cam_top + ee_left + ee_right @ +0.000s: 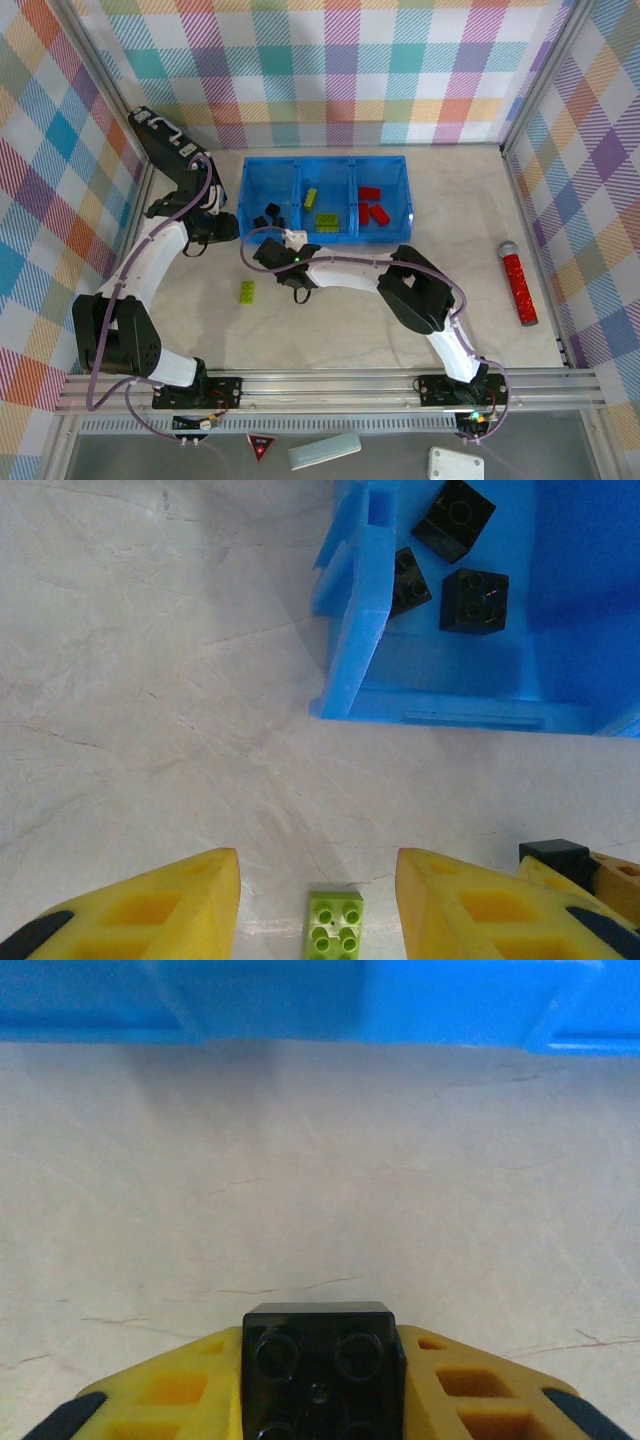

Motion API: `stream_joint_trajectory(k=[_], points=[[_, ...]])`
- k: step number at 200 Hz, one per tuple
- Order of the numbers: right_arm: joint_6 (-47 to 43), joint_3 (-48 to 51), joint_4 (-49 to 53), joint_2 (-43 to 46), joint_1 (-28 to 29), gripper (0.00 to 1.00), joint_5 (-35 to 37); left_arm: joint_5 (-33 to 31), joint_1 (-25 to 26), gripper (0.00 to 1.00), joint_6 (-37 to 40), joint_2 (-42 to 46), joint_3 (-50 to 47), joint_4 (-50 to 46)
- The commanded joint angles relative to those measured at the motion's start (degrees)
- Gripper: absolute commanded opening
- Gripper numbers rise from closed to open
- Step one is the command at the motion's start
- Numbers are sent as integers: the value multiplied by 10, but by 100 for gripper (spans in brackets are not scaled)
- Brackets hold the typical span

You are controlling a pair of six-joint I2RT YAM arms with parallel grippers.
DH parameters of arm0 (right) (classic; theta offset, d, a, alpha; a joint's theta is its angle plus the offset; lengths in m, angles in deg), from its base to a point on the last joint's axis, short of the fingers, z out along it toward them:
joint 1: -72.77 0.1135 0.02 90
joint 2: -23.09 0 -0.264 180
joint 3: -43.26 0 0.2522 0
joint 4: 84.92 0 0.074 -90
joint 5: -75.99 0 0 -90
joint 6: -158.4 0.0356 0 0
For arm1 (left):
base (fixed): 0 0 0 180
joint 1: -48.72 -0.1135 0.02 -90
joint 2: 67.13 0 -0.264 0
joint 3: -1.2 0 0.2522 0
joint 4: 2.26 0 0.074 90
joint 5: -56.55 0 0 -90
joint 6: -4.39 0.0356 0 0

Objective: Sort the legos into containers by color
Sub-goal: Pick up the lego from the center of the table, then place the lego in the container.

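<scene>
Gripping black lego [322, 1360] in right tool [322, 1385], seemingly delivering to containers [450, 990] just ahead, next needing lifting clear before releasing; left tool [318, 865] hanging released.

A brick [246, 291] lies on the table [330, 335] before the tray [322, 159].

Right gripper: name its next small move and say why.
Probably lift and carry forward over the left compartment: the right gripper is shut on a black brick, and that compartment already holds the other black bricks.
</scene>
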Motion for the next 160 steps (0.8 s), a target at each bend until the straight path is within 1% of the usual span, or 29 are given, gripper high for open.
stream_joint_trajectory(k=[1,32,52,107,160], points=[[-25,-48,5,17,-2,35,2,6,-9,45,6,4,2,5],[-60,-102,9,2,-2,35,8,-8,-9,45,3,4,2,1],[-81,-139,12,-11,-5,35,9,-2,-10,45,-1,1,2,0],[-114,-229,22,-58,-28,35,-25,4,-11,45,-4,1,2,2],[-139,-305,20,-111,-55,35,-47,-15,-14,45,-1,6,2,-3]])
